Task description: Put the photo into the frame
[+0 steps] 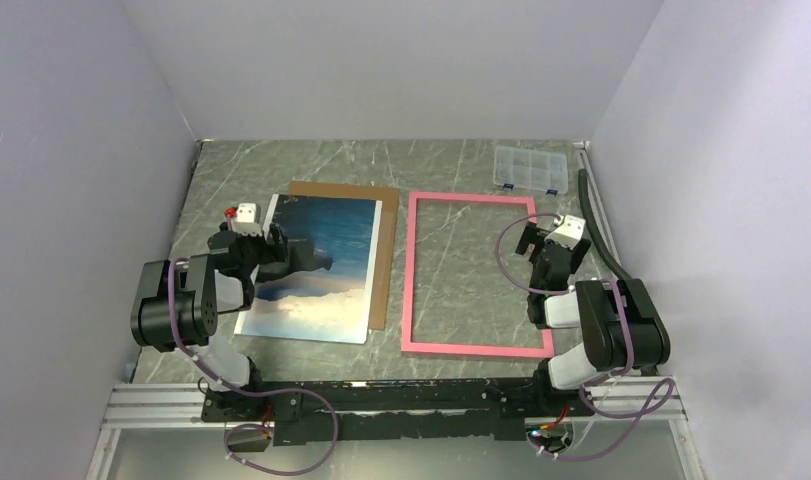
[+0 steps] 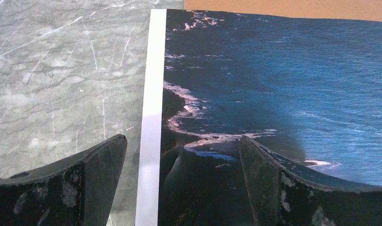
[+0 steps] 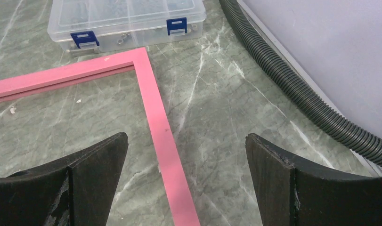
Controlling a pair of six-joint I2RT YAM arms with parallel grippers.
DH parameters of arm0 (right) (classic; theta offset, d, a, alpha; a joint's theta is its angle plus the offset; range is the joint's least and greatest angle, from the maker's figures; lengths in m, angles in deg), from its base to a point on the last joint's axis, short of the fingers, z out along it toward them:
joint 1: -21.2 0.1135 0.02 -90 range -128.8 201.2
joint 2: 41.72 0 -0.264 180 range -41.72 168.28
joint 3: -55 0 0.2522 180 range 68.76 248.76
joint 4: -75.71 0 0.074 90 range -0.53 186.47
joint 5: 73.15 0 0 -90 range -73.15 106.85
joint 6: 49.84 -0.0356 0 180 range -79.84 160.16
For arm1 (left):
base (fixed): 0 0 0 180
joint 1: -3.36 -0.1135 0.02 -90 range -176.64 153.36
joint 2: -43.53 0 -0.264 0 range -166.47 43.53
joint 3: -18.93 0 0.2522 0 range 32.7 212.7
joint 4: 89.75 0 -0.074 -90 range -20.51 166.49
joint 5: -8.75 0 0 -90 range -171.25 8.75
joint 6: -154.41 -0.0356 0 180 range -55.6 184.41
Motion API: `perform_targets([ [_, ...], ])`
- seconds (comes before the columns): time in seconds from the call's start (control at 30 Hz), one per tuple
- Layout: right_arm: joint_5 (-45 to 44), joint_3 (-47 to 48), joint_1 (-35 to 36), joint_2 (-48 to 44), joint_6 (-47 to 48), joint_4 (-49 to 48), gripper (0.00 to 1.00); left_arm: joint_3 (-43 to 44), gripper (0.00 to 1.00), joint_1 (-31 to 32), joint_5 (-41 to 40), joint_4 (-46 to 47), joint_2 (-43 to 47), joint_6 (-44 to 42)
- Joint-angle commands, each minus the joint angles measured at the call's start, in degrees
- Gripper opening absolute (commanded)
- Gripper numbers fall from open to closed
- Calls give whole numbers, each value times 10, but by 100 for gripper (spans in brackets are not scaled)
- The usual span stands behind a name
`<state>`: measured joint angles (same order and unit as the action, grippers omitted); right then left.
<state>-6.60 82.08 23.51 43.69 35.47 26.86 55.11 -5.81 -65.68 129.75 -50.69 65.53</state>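
The photo (image 1: 326,270) lies face up, sea and dark coast showing, on the brown backing board (image 1: 385,262) at the left of the table. The pink frame (image 1: 475,348) lies flat to its right, with bare table inside it. My left gripper (image 1: 273,240) is open and empty; in the left wrist view it (image 2: 182,141) straddles the photo's (image 2: 273,70) white left border, one finger over the table and one over the print. My right gripper (image 1: 534,243) is open and empty; in the right wrist view it (image 3: 186,139) hangs over the frame's right bar (image 3: 156,108).
A clear plastic compartment box (image 1: 526,168) with blue latches (image 3: 127,19) stands just beyond the frame's far right corner. A black ribbed hose (image 3: 292,84) runs along the right wall (image 1: 593,215). The backing board's far edge (image 2: 283,8) shows beyond the photo.
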Motion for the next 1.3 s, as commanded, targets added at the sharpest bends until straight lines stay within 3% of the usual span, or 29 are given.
perform_targets([
  [0.0,6,3,0,-4,2,-33,100,2,95,0,-1,13,7,-3],
  [0.6,-20,3,6,-11,5,-27,100,8,95,-4,21,-1,19,-2],
  [0.63,-22,8,11,-21,0,-2,100,19,95,-8,30,-33,35,-3],
  [0.73,-21,-1,21,-27,21,-27,100,124,95,-9,52,-262,91,-40],
  [0.8,-65,3,37,-51,22,-10,100,179,95,-9,44,-388,109,-35],
  [0.97,-58,62,60,-121,42,139,100,252,95,-9,50,-518,145,-33],
  [1.07,-49,137,67,-172,-14,304,100,296,95,-9,43,-587,160,-25],
  [1.13,9,213,66,-185,-70,425,100,322,95,-11,35,-622,167,-17],
  [1.27,133,289,48,-179,-160,499,100,369,95,-18,18,-679,180,15],
])
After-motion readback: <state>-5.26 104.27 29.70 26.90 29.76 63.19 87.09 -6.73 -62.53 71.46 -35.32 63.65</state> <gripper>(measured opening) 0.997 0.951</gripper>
